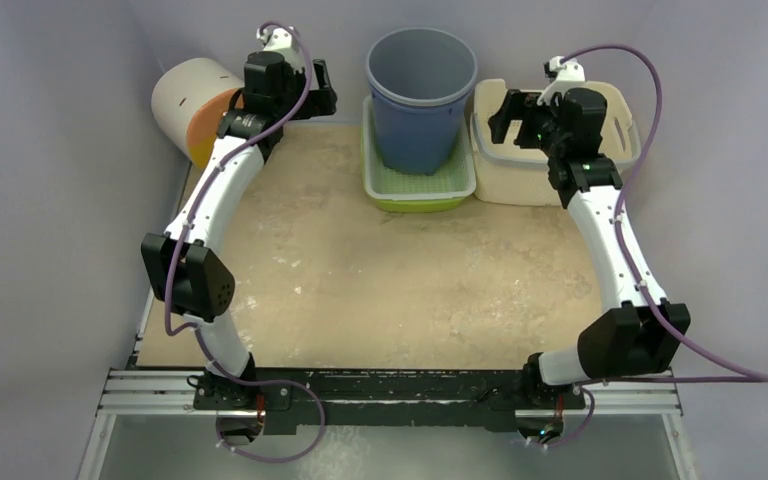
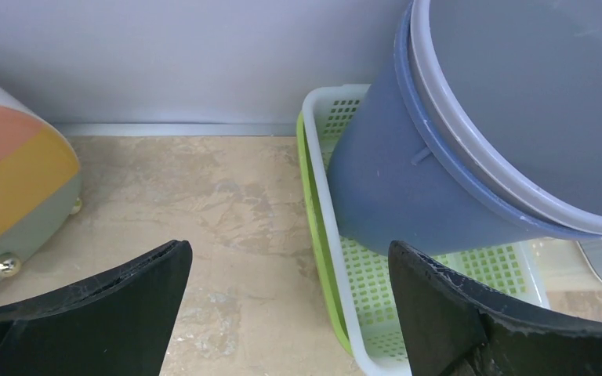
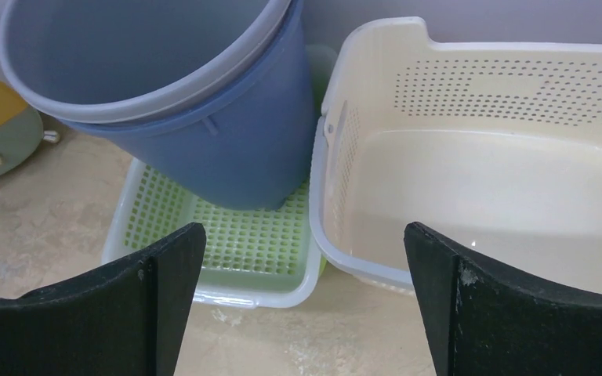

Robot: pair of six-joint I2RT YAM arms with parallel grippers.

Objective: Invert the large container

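The mottled tan table (image 1: 360, 280) carries everything along its far edge. The large blue bucket (image 1: 415, 130) stands upright, mouth up, at the far middle (a paler grey rim shows just inside the blue one). Its base sits in the green-and-white mesh tray (image 1: 420, 192). The cream perforated basket (image 1: 520, 178) lies just beside the tray on the right, touching or nearly so. A round white drum (image 1: 185, 100) with an orange and yellow face lies on its side in the far left corner. The left gripper (image 2: 288, 258) hangs between drum and bucket, fingers spread wide and empty. The right gripper (image 3: 304, 235), spread just as wide and holding nothing, hangs over the cream basket's left end.
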